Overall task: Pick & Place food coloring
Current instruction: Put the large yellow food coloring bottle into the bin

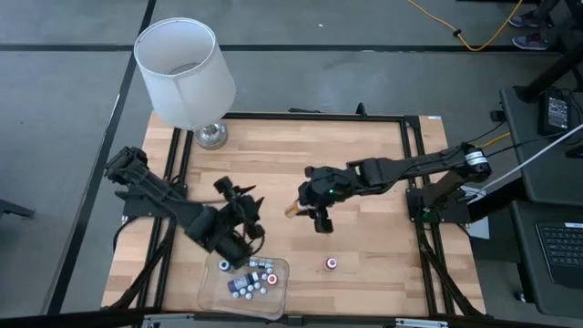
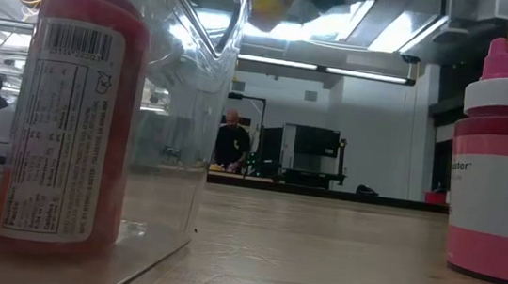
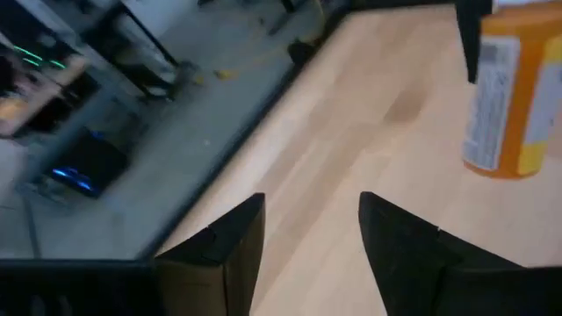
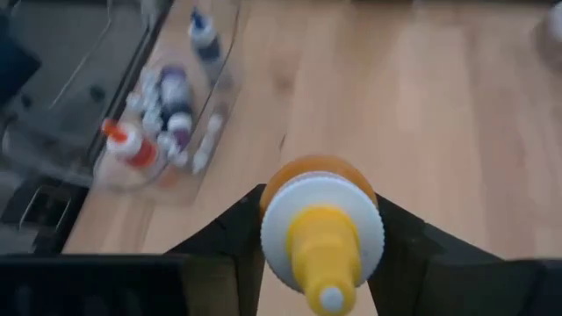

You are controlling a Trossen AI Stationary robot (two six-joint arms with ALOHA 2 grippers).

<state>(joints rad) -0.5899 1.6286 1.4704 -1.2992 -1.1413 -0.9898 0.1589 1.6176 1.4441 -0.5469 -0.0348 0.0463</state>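
Observation:
The food coloring is a set of small bottles. Several lie in a clear tray (image 1: 211, 293) near the table's near edge, also visible as the tray (image 4: 230, 53) in the right wrist view. A pink-red bottle (image 1: 332, 264) stands upright on the wood to the right of the tray. My right gripper (image 4: 320, 202) is above the table's middle, shut on an orange bottle (image 1: 293, 210) with a white cap and yellow tip. My left gripper (image 3: 312, 206) is open and empty, above the wood just left of that bottle. My right gripper pinches the orange bottle between its two fingers, on the orange body (image 4: 281, 175) just under the white cap. The cap and yellow tip point back toward the wrist camera. The bottle is lifted clear of the table, as its lower end (image 3: 500, 162) shows in the left wrist view.
A white-shaded lamp (image 1: 187, 73) stands at the table's far left corner. In the low view a red bottle (image 2: 68, 113) inside the tray fills the left side and the pink one (image 2: 496, 177) stands at the right. A person stands in the room beyond.

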